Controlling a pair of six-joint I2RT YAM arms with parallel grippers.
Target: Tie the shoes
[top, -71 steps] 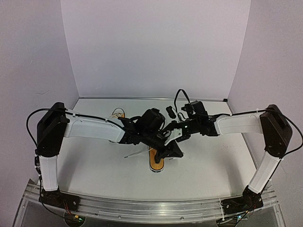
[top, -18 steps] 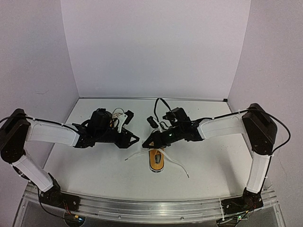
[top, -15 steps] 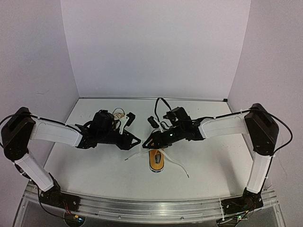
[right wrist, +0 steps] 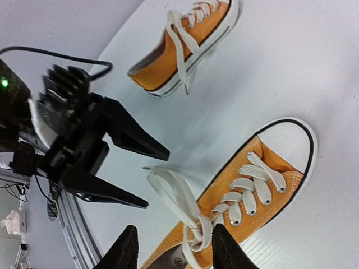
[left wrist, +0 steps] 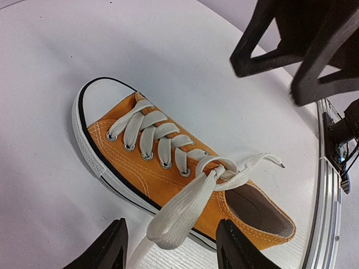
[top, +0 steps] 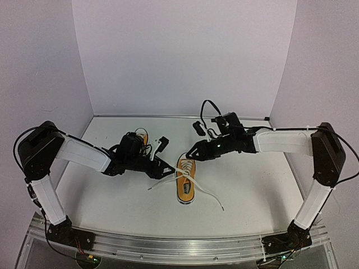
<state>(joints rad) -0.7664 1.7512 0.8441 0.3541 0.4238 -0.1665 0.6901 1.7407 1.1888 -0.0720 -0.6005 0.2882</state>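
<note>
One orange-yellow shoe (top: 185, 184) lies mid-table, toe pointing away, with its white laces (left wrist: 160, 144) knotted once at the tongue. A flat lace loop (left wrist: 180, 214) runs left from that knot, and a loose end (top: 213, 199) trails right. My left gripper (top: 166, 170) is open just left of the shoe, the loop lying unclamped between its fingers (left wrist: 106, 249). My right gripper (top: 191, 155) hovers open behind the toe; the knot (right wrist: 196, 230) shows between its fingers. The second shoe (right wrist: 182, 42) lies at the back left, half hidden by the left arm (top: 90, 154).
An aluminium rail (top: 179, 246) runs along the table's near edge. Purple walls close in the left, back and right sides. The left gripper's black fingers (right wrist: 120, 140) show in the right wrist view, close beside the lace loop.
The right gripper has opened, let the lace go and drawn back and right from the shoe. The left arm has swung nearer the shoe, its jaws now round the loop.
</note>
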